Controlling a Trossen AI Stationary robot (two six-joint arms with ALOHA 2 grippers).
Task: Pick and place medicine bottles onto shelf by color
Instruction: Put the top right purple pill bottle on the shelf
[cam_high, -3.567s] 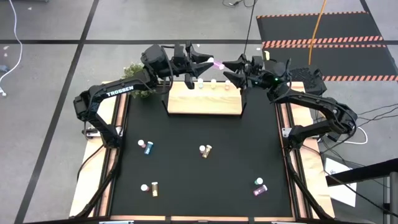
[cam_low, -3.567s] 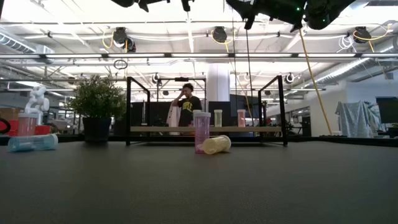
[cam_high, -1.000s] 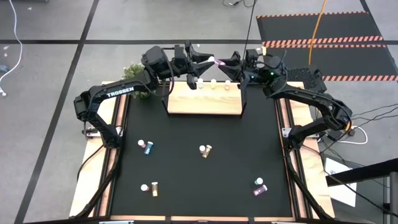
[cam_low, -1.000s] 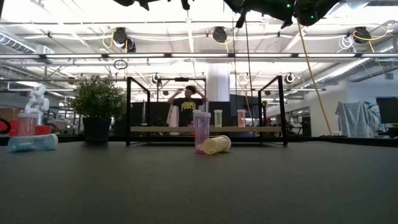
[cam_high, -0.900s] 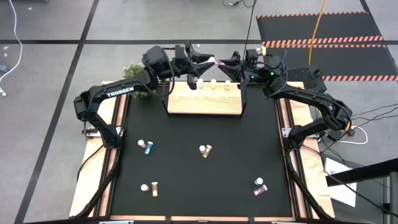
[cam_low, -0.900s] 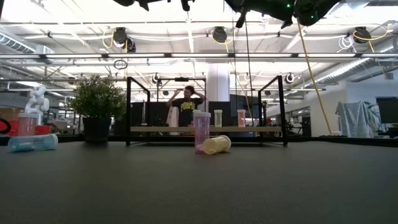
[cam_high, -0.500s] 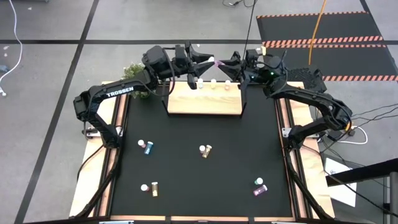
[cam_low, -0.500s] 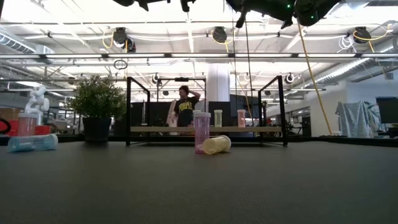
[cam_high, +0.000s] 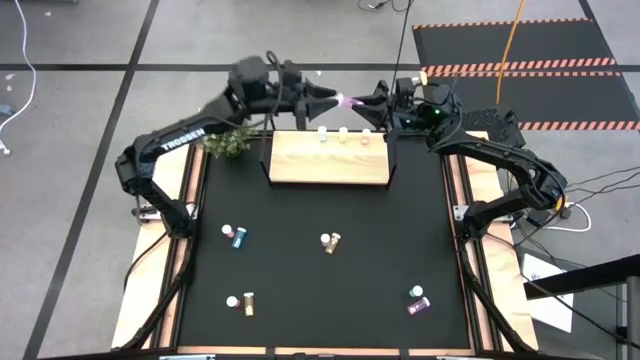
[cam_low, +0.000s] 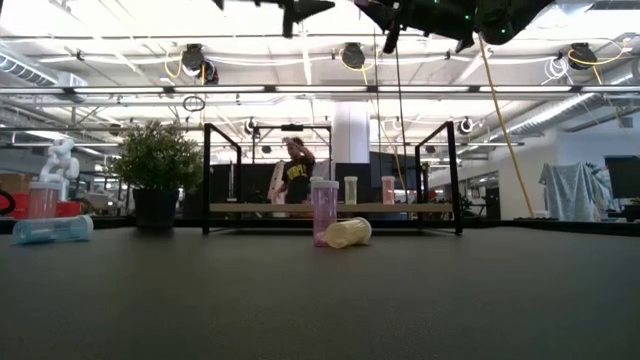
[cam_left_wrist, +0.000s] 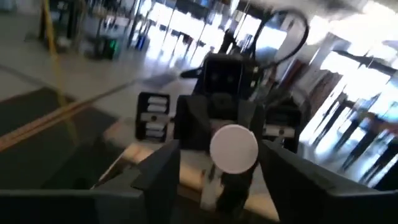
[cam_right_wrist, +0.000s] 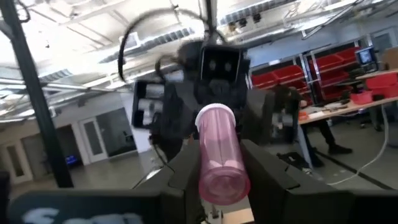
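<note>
A: Where is the small pink cylindrical medicine bottle with the white cap (cam_high: 347, 100) sitting right now?

B: It is hanging in the air above the far edge of the light wooden shelf board with black corner posts (cam_high: 327, 168), between the two grippers. The right gripper (cam_high: 365, 100) is gripping it by the body; its fingers (cam_right_wrist: 268, 168) are pressing the pink sides.

A: And the left gripper (cam_high: 325, 98)?

B: Its fingers are standing apart on either side of the white cap, not touching it as far as I can judge. So the right arm is the one carrying the bottle.

A: How is the bottle's long axis lying?

B: Horizontally, running along the line between the two grippers, cap toward the left one. To stand beside the three bottles already upright on the far edge of the shelf (cam_high: 343, 134), I judge it is needing a turn to vertical and a descent.

A: What are the wrist cameras giving that the overhead one is not?

B: The right wrist view is showing the pink body seated between its fingers; the left wrist view is showing only the round white cap end-on, with gaps either side. The overhead view is showing the shelf below.
</note>
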